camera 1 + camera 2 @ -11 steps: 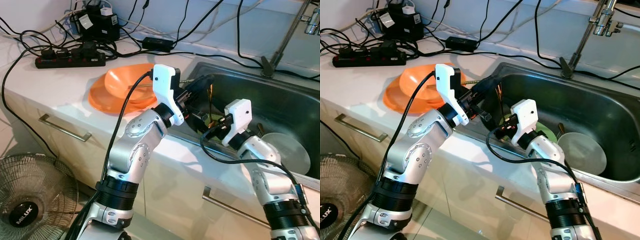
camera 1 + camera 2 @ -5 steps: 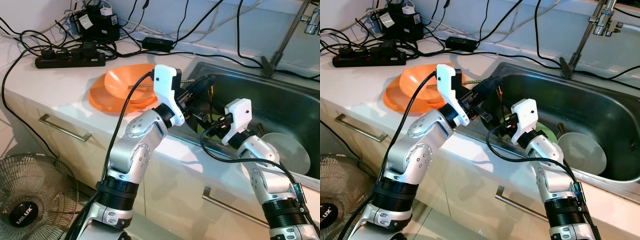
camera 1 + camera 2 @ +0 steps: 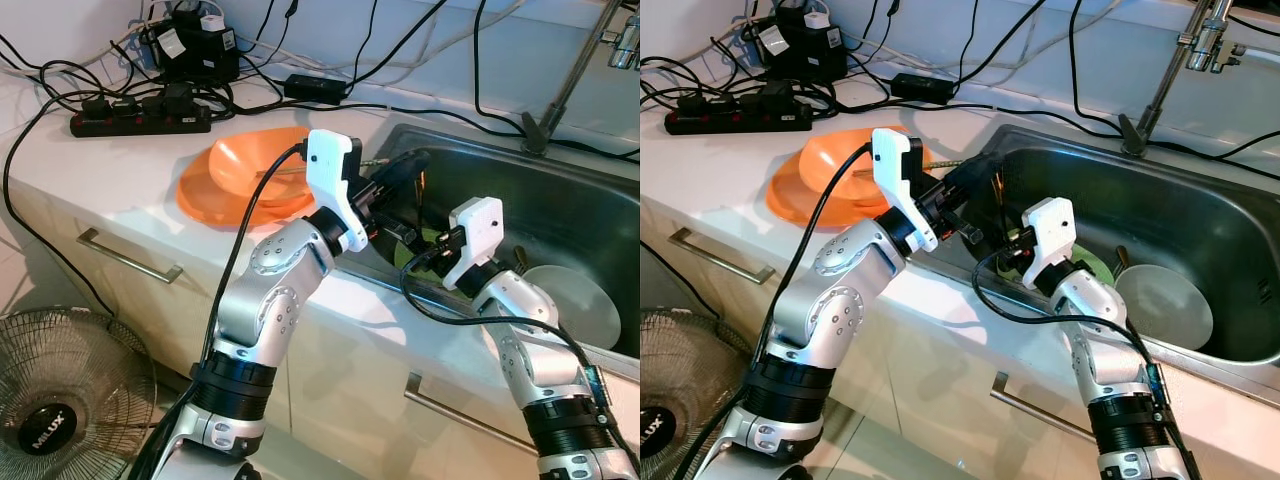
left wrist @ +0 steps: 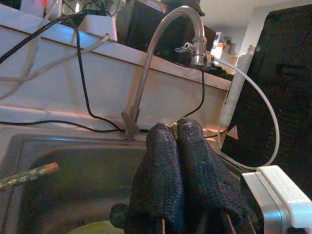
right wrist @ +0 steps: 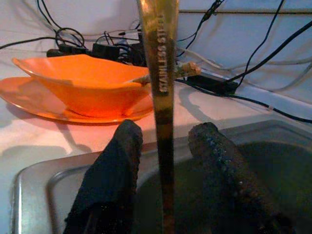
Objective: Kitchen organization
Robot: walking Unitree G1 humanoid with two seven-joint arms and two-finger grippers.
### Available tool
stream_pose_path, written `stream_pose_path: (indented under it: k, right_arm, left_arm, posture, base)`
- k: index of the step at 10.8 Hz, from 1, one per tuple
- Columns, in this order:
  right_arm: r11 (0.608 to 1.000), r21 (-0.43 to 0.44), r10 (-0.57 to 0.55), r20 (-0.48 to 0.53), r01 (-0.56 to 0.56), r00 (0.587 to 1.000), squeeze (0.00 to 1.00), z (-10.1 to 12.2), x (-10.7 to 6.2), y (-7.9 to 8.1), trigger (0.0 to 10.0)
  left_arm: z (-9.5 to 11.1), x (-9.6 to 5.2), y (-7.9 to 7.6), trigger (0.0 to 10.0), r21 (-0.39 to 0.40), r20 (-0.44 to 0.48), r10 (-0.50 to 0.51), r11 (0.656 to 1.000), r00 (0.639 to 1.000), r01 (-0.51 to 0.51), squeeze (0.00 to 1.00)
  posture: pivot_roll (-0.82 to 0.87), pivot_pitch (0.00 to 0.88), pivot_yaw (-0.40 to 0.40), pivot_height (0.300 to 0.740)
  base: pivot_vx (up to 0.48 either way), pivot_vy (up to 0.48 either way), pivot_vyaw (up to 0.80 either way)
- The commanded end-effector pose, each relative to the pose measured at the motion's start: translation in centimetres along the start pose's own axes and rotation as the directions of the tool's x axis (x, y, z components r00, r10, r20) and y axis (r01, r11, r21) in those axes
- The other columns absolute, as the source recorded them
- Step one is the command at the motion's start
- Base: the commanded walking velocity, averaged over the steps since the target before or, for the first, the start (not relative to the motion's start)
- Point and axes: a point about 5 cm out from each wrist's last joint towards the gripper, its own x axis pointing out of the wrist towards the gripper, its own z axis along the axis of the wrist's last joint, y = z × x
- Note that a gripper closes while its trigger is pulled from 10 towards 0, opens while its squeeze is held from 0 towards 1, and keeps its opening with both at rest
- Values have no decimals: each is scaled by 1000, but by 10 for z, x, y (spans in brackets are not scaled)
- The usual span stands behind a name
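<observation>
Stainless-steel utensil handle (image 5: pixel 163 73) is standing upright between the right gripper's (image 5: pixel 168 161) spread fingers, not clamped, over the sink (image 3: pixel 560 190). Left gripper (image 4: pixel 178 146) is pressing its fingers together, empty, nearby. Orange bowl (image 3: pixel 255 165) is waiting on the bench (image 3: pixel 110 165).

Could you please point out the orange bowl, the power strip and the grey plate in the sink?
orange bowl (image 3: pixel 255 163), left eye view, inner surface.
power strip (image 3: pixel 140 121), left eye view, top face.
grey plate (image 3: pixel 1165 303), right eye view, centre of its face.
</observation>
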Motion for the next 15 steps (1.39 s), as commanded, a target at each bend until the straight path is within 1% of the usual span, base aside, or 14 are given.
stream_pose_path:
  k: [1, 4, 6, 7, 12, 14, 15]
  right_arm:
    - [1000, -11, -7, 19, 7, 1000, 0, 4, 3, -2, 0]
    - [1000, -10, 0, 0, 0, 1000, 0, -1, 4, 1, 0]
    - [1000, -13, -4, -3, 4, 1000, 0, -2, 4, -1, 0]
    - [1000, -16, -10, -6, 10, 1000, 0, -2, 3, -2, 0]
    - [999, -18, -26, -5, 26, 1000, 0, -3, 4, -4, 0]
    - [995, -32, -94, -12, 93, 996, 0, -4, 4, -12, 0]
    - [989, -46, -145, -26, 143, 989, 0, -6, 4, -19, 0]
  left_arm:
    - [3, 1, -3, 10000, 5, 9, -19, 1000, 1000, 19, 0]
    - [5, 2, -2, 10000, 8, 16, -12, 1000, 1000, 12, 0]
    - [7, 2, -2, 10000, 16, 20, -10, 1000, 1000, 9, 0]
    - [7, 2, -2, 10000, 17, 23, -9, 1000, 1000, 9, 1000]
    - [9, 3, -1, 10000, 18, 34, -10, 1000, 999, 9, 1000]
    - [15, 2, 0, 10000, 21, 77, 7, 1000, 997, -8, 1000]
    - [19, 1, 1, 10000, 14, 114, 13, 1000, 993, -15, 176]
  posture:
    - [102, 42, -2, 740]
    - [106, 45, -4, 740]
    - [107, 48, -5, 740]
    - [106, 50, -5, 740]
    - [108, 50, -7, 740]
    - [108, 53, -6, 740]
    - [109, 52, -8, 740]
  base:
    - [0, 0, 0]
    - [0, 0, 0]
    - [0, 0, 0]
    - [0, 0, 0]
    - [0, 0, 0]
    - [0, 0, 0]
    - [0, 0, 0]
